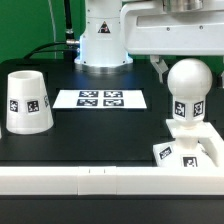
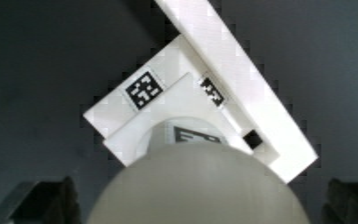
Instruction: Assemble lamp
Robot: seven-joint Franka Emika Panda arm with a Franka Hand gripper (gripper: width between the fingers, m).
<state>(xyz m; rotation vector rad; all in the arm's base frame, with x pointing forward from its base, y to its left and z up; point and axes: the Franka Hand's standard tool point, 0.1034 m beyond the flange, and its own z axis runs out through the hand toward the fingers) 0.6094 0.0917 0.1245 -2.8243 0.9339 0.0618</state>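
Observation:
The round bulb (image 1: 187,84) stands upright on its stem on the flat square base (image 1: 190,152) at the exterior view's right, by the front wall. My gripper (image 1: 186,66) hangs just over the bulb and is open. One dark finger (image 1: 160,68) shows beside the bulb's top. In the wrist view the bulb (image 2: 190,180) fills the space between my fingers (image 2: 44,202), with dark gaps on both sides, and the tagged base (image 2: 149,92) lies below it. The tapered shade (image 1: 27,101) stands mouth up at the exterior view's left, apart from the gripper.
The marker board (image 1: 100,98) lies flat in the middle of the black table. A white wall (image 1: 70,181) runs along the table's front edge, and it also shows in the wrist view (image 2: 229,70) next to the base. The robot's white pedestal (image 1: 104,45) stands at the back.

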